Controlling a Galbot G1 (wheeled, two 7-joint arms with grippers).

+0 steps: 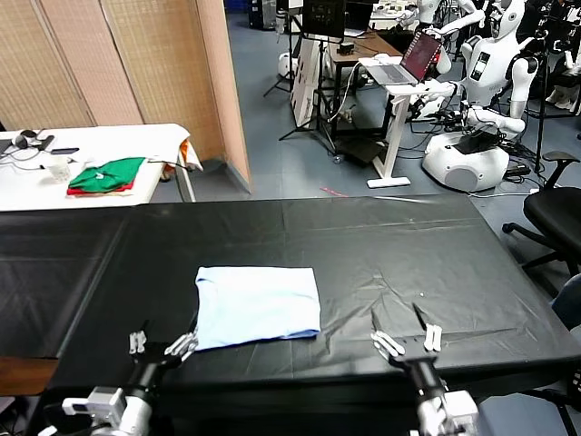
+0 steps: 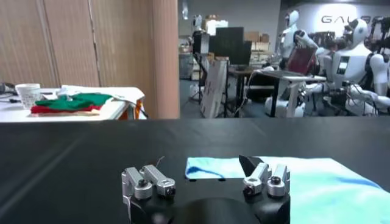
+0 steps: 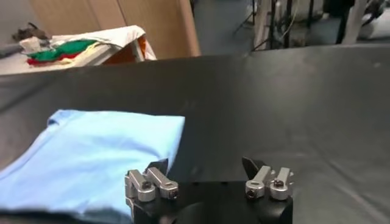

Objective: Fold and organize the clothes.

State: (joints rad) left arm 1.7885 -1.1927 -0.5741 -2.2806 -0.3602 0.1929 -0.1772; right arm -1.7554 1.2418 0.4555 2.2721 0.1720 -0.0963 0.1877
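We see one folded pale blue T-shirt (image 1: 259, 305) flat on the black surface (image 1: 408, 245). Our left claw (image 1: 162, 343) hovers at its near left corner, fingers apart, empty. Our right claw (image 1: 407, 341) stands well right of the shirt, fingers apart, bare surface all around.

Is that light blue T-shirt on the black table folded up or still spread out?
Folded. The T-shirt lies as a compact rectangle on the black table, no sleeves sticking out, layered edges showing along its near side.
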